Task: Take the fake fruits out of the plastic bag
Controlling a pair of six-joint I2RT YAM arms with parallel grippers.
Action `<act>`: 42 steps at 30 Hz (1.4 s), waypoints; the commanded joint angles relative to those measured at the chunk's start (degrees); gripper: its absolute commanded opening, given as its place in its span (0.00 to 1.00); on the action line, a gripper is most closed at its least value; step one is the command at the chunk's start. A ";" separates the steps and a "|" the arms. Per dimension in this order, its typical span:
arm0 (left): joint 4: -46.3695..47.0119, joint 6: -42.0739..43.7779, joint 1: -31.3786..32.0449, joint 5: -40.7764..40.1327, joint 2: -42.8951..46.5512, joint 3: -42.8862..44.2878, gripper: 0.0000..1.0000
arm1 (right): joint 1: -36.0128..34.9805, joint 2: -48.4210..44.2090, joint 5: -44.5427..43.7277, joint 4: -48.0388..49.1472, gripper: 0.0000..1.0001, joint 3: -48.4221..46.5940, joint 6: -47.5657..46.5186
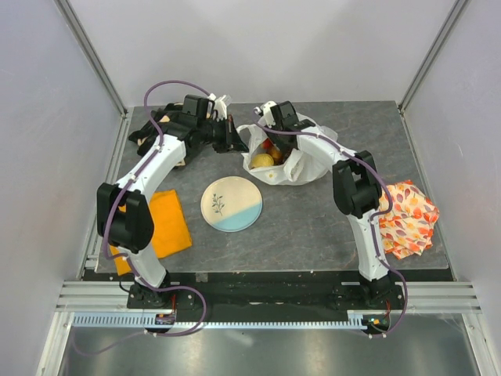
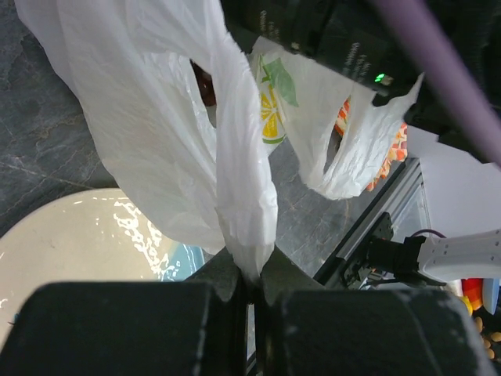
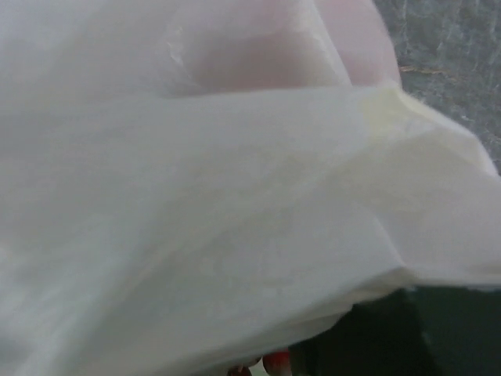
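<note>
The white plastic bag (image 1: 309, 160) lies at the back middle of the table with its mouth open. A yellow lemon (image 1: 263, 160) and a red berry cluster (image 1: 268, 145) show inside, with something dark to their right. My left gripper (image 1: 235, 137) is shut on a gathered fold of the bag's left edge (image 2: 246, 211); its fingertips (image 2: 252, 278) pinch the film. A citrus slice (image 2: 270, 117) is printed on the film. My right gripper (image 1: 270, 125) is in the bag's open mouth. In the right wrist view the bag film (image 3: 235, 196) covers its fingers; red berries (image 3: 275, 364) peek below.
A cream and blue plate (image 1: 232, 204) sits in front of the bag, also in the left wrist view (image 2: 70, 243). A plain orange cloth (image 1: 160, 227) lies front left. A fruit-patterned cloth (image 1: 407, 219) lies at the right. A black bag (image 1: 153, 129) is behind the left arm.
</note>
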State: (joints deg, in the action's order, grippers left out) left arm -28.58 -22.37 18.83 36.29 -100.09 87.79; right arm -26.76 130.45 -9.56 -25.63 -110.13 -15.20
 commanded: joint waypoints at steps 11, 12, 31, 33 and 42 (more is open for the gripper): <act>1.51 2.33 -0.20 0.36 -0.98 3.09 0.02 | 0.48 -5.72 1.73 0.14 0.00 -0.36 0.87; 1.42 2.33 -0.28 0.36 -0.98 3.26 0.02 | 0.40 -8.00 2.44 0.05 0.00 0.00 0.96; 1.07 3.21 -0.20 -0.52 -4.50 10.82 0.17 | -0.39 -31.66 19.47 -11.73 0.00 4.31 3.16; 0.89 3.47 -0.20 -0.52 -4.67 11.17 0.47 | -0.66 -33.41 22.21 -12.43 0.00 3.43 3.25; -3.59 7.78 -1.51 -5.08 1.20 13.29 0.96 | -7.50 -39.48 30.04 -16.03 0.00 -1.23 -1.14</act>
State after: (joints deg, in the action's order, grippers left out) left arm -30.26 -18.35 18.61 34.44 -104.22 98.98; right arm -30.57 95.94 15.38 -42.24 -106.72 -14.39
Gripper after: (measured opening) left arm 0.952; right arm 0.014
